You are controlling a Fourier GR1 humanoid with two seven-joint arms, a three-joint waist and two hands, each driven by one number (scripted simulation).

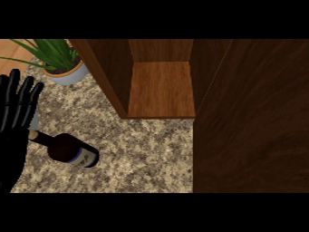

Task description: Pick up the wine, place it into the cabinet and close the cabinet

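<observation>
Speckled brown-and-beige granite counter (pixel 150 154) fills the lower middle of the head view, with a strip of pale wooden floor at the upper left corner. Only 1 hand shows: the robot's black left hand (pixel 6 122) stands at the view's left edge, palm spread flat and fingers (pixel 15 90) straight and slightly fanned, pointing up toward the far side of the counter. It holds nothing and rests there open; its lower part runs out of the view's left and bottom edges. The right hand is nowhere to be seen.

Just beside that hand stands the dark glass wine bottle (pixel 71 149), seen from steeply above and leaning in the view, its tan cork-coloured top toward the hand's edge and its rounded body toward the right. A bluish-white label wraps the lower part of the body. Whether the bottle's neck touches the hand cannot be told.

Beyond the bottle rises the dark brown wooden cabinet (pixel 160 86), its compartment open and showing a lighter wooden shelf floor. Its broad dark wooden door (pixel 263 127) takes up the view's right side. A green spiky plant in a pale grey round pot (pixel 64 68) sits at the counter's far left, next to the cabinet's side wall.
</observation>
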